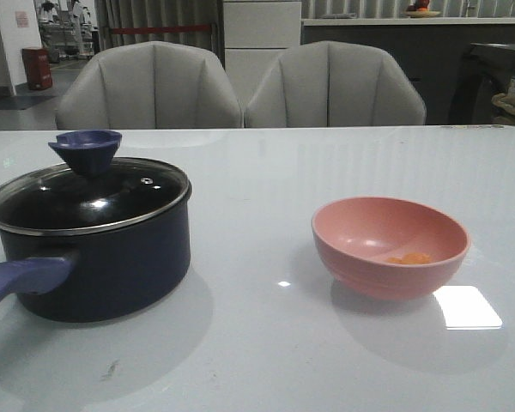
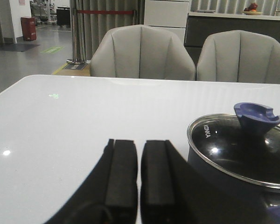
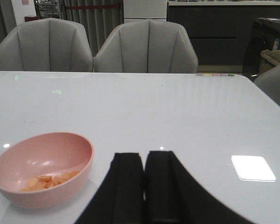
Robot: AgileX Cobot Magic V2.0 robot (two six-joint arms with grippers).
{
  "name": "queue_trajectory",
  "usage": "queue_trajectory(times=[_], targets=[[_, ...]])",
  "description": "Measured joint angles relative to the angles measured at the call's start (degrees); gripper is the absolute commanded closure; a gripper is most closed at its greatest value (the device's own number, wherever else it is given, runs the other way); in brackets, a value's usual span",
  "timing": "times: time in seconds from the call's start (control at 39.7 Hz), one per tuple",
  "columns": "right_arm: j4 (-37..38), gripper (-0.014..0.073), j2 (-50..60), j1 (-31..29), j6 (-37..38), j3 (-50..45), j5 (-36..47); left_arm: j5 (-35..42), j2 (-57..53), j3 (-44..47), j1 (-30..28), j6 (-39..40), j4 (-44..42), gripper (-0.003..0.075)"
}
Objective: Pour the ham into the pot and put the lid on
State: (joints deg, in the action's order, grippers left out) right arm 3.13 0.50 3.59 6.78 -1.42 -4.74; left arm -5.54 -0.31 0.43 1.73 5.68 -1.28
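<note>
- The pot [image 1: 103, 257] stands on the left side of the white table [image 1: 266, 360], its handle [image 1: 21, 281] pointing to the near left.
- The lid [image 1: 86, 196] sits on the pot, covering it, with the blue knob [image 1: 86, 148] on top.
- The ham [image 1: 409, 257] lies in the pink bowl [image 1: 390, 245] on the right side of the table, well apart from the pot.
- Two grey chairs [image 1: 240, 86] stand side by side at the far edge of the table.
- The word "KONKA" [image 2: 207, 131] is printed on the glass of the lid near its rim.
- The left gripper [image 2: 138, 179] has its fingers nearly together with only a thin gap, holding nothing; it is just beside the pot.
- The right gripper [image 3: 143, 186] is likewise almost closed and empty, near the bowl.
</note>
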Motion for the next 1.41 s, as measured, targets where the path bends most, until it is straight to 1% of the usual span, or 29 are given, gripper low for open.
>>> queue_trajectory(times=[0.4, 0.5, 0.63, 0.71, 0.78, 0.86, 0.91, 1.01, 1.08, 1.13, 1.26, 1.41], targets=[[0.0, 0.0447, 0.0, 0.0, 0.0, 0.0, 0.0, 0.53, 0.0, 0.0, 0.0, 0.0, 0.0, 0.0596], [0.0, 0.0447, 0.0, 0.0, 0.0, 0.0, 0.0, 3.99, 0.0, 0.0, 0.0, 0.0, 0.48, 0.0596], [0.0, 0.0447, 0.0, 0.0, 0.0, 0.0, 0.0, 13.78, 0.0, 0.0, 0.0, 0.0, 0.61, 0.0596], [0.0, 0.0447, 0.0, 0.0, 0.0, 0.0, 0.0, 15.3, 0.0, -0.64, 0.0, 0.0, 0.61, 0.0596], [0.0, 0.0447, 0.0, 0.0, 0.0, 0.0, 0.0, 12.85, 0.0, -3.5, 0.0, 0.0, 0.01, 0.0596], [0.0, 0.0447, 0.0, 0.0, 0.0, 0.0, 0.0, 7.89, 0.96, -8.69, 0.0, 0.0, -0.09, 0.0596], [0.0, 0.0447, 0.0, 0.0, 0.0, 0.0, 0.0, 3.74, 2.77, -12.49, 0.0, 0.0, 0.03, 0.0596], [0.0, 0.0447, 0.0, 0.0, 0.0, 0.0, 0.0, -6.88, 8.43, -20.14, 0.0, 0.0, 0.57, 0.0596], [0.0, 0.0447, 0.0, 0.0, 0.0, 0.0, 0.0, -14.15, 11.67, -24.44, 0.0, 0.0, 0.62, 0.0596], [0.0, 0.0447, 0.0, 0.0, 0.0, 0.0, 0.0, -17.57, 13.33, -26.12, 0.0, 0.0, 0.72, 0.0596], [0.0, 0.0447, 0.0, 0.0, 0.0, 0.0, 0.0, -21.41, 15.13, -27.1, 0.34, 0.0, 0.74, 0.0596], [0.0, 0.0447, 0.0, 0.0, 0.0, 0.0, 0.0, -22.35, 15.28, -27.12, 0.44, 0.0, 0.74, 0.0593]])
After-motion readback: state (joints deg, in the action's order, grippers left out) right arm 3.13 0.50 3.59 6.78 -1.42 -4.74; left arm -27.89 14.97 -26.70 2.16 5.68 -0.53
